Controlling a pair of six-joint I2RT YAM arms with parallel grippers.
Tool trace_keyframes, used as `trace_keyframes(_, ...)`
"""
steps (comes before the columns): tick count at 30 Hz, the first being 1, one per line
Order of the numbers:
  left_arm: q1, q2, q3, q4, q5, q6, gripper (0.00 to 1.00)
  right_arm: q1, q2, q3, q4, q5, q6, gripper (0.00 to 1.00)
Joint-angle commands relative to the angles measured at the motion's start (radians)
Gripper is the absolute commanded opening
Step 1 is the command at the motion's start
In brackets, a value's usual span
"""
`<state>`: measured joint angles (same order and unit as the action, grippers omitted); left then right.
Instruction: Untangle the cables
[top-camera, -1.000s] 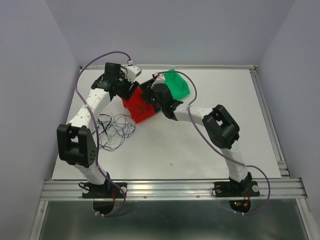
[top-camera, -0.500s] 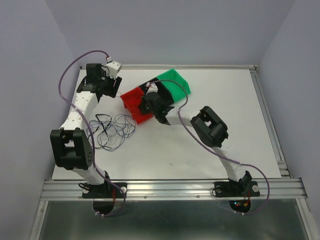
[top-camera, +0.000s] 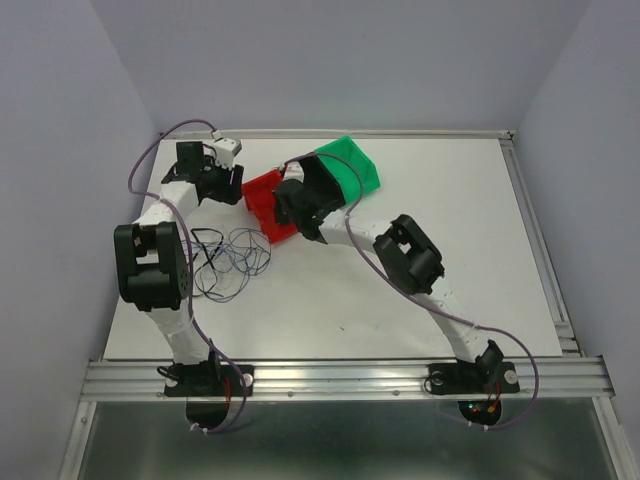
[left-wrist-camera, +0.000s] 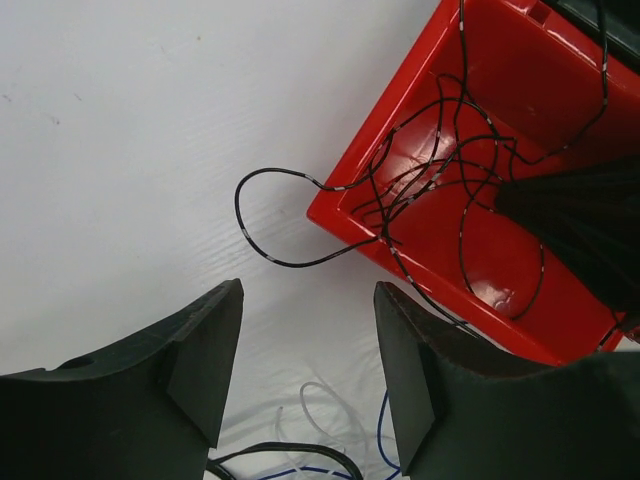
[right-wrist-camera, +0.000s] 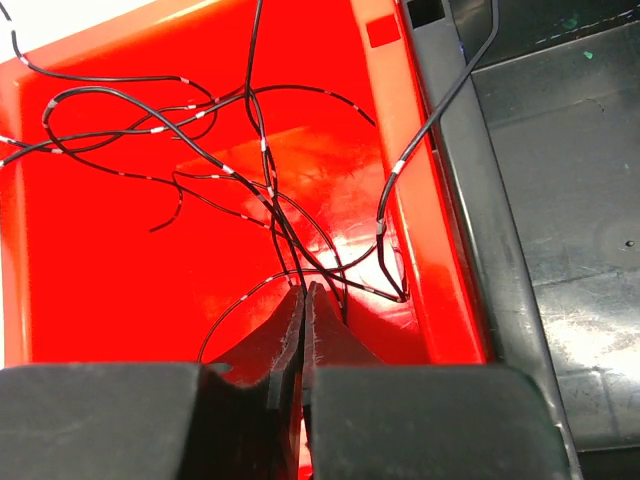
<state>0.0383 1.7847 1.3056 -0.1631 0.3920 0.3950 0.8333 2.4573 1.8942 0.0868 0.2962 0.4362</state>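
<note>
Right wrist view: I see the right gripper (right-wrist-camera: 305, 300) fully closed inside the red bin (right-wrist-camera: 90, 290), with black cable (right-wrist-camera: 283, 235) strands meeting at its tips. I cannot tell whether one is pinched. The left gripper (left-wrist-camera: 305, 370) is parted and empty over the table (left-wrist-camera: 120, 150). The remaining cables (top-camera: 235, 262) lie clumped on the table, black and blue ones among them.
</note>
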Motion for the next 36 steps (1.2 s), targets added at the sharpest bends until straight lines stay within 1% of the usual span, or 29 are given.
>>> trace_keyframes(1,0.025,0.004,0.066,0.028,0.12,-0.03,0.65,0.01,0.032,0.078,-0.061,0.049,-0.037,0.01)
trace_keyframes(4,0.025,0.024,0.083,0.031,0.134,-0.039,0.62,0.01,0.061,0.121,-0.084,0.028,-0.048,0.01)
trace_keyframes(6,0.025,0.027,0.093,0.045,0.151,-0.044,0.6,0.01,0.1,0.19,-0.143,0.014,-0.066,0.0)
trace_keyframes(11,0.023,0.05,0.112,0.082,0.188,-0.051,0.59,0.018,0.169,0.337,-0.316,0.004,-0.106,0.01)
trace_keyframes(13,0.018,0.064,0.129,0.08,0.202,-0.051,0.58,0.023,0.16,0.332,-0.337,0.018,-0.122,0.0)
trace_keyframes(17,0.0,0.096,0.139,0.071,0.223,-0.041,0.54,0.023,0.1,0.269,-0.366,0.049,-0.129,0.01)
trace_keyframes(22,-0.02,0.099,0.129,0.065,0.176,-0.035,0.52,0.024,0.069,0.221,-0.366,0.055,-0.142,0.01)
trace_keyframes(23,-0.02,0.088,0.124,0.069,0.162,-0.036,0.52,0.026,0.063,0.22,-0.366,0.06,-0.142,0.0)
trace_keyframes(25,-0.017,0.062,0.1,0.097,0.128,-0.051,0.56,0.027,0.052,0.215,-0.367,0.066,-0.145,0.01)
trace_keyframes(26,-0.014,0.05,0.089,0.112,0.122,-0.061,0.61,0.027,0.049,0.213,-0.366,0.066,-0.145,0.01)
trace_keyframes(27,-0.006,0.036,0.064,0.128,0.117,-0.067,0.64,0.027,0.046,0.209,-0.366,0.066,-0.143,0.0)
trace_keyframes(29,-0.005,0.009,0.044,0.151,0.104,-0.074,0.67,0.027,0.04,0.201,-0.366,0.064,-0.142,0.01)
trace_keyframes(32,-0.005,-0.001,0.035,0.155,0.067,-0.084,0.67,0.027,0.042,0.194,-0.366,0.066,-0.136,0.01)
trace_keyframes(34,-0.005,0.005,0.038,0.157,0.018,-0.09,0.67,0.027,0.043,0.195,-0.366,0.063,-0.136,0.0)
trace_keyframes(36,-0.005,0.022,0.043,0.154,0.021,-0.085,0.67,0.027,0.046,0.198,-0.364,0.055,-0.134,0.01)
